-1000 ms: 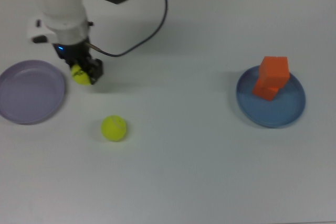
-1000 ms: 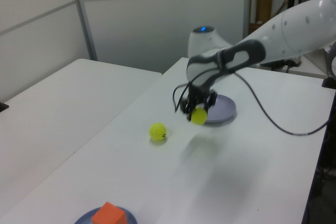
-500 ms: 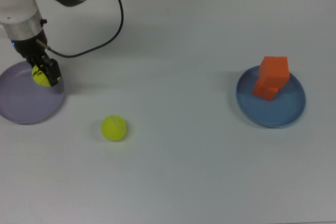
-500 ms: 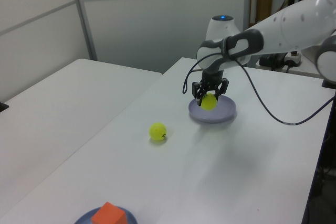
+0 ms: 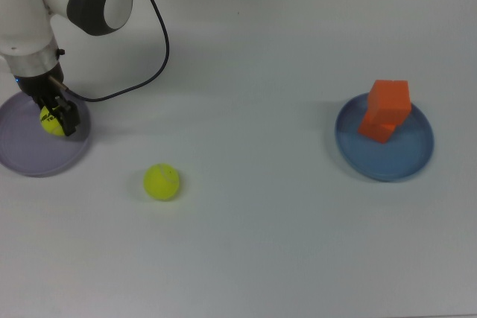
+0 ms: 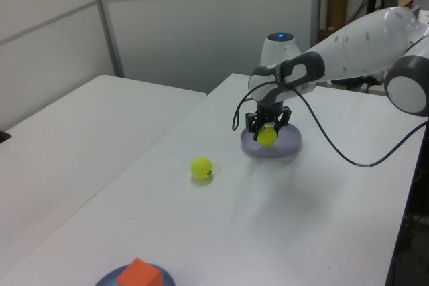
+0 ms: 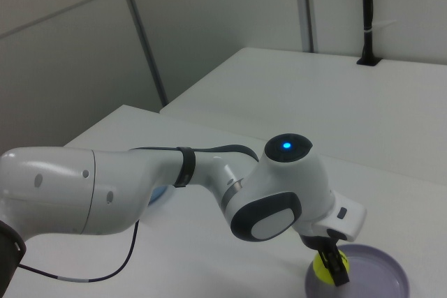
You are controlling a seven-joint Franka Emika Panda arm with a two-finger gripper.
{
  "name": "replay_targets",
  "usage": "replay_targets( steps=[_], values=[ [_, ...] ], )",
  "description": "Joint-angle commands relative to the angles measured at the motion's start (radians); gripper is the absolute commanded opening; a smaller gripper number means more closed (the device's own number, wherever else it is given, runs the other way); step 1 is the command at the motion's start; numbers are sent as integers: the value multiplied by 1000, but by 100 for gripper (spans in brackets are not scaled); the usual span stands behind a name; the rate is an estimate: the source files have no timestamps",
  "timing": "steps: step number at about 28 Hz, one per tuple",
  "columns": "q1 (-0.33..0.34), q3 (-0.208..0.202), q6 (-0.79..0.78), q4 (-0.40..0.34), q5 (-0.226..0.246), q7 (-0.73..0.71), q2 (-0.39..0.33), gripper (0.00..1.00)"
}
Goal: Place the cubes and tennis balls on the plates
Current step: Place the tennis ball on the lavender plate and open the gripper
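Observation:
My gripper [image 5: 52, 119] [image 6: 267, 132] [image 7: 328, 266] is letting go of a yellow-green tennis ball [image 5: 51, 121] [image 6: 267, 136] [image 7: 323, 267] with black print, on the lilac plate [image 5: 30, 156] [image 6: 287, 145] [image 7: 377, 277] at the top view's left. A second tennis ball [image 5: 162, 182] [image 6: 202, 167] lies on the table to the right of that plate in the top view. Two orange cubes [image 5: 387, 109] [image 6: 138, 274] sit stacked, one on the other, on the blue plate [image 5: 402, 161] at the top view's right.
A black cable [image 5: 153, 42] hangs from the arm and curves over the table behind the lilac plate. In the right view the arm's white body [image 7: 140, 186] fills the lower left and hides much of the table. A second white table [image 6: 74, 118] stands beside this one.
The gripper carried the printed tennis ball leftward in the top view, from beside the lilac plate to over it, and came down closer to the plate. The other ball and the cubes stayed put.

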Motion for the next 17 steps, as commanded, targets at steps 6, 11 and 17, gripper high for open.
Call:
replay_targets(
  steps=[6, 11, 17],
  values=[
    [-11, -10, -86, 11, 28, -106, -51, 100],
    [4, 4, -122, 25, 47, -86, -121, 100],
    [39, 45, -117, 102, 110, -89, -105, 100]
  ],
)
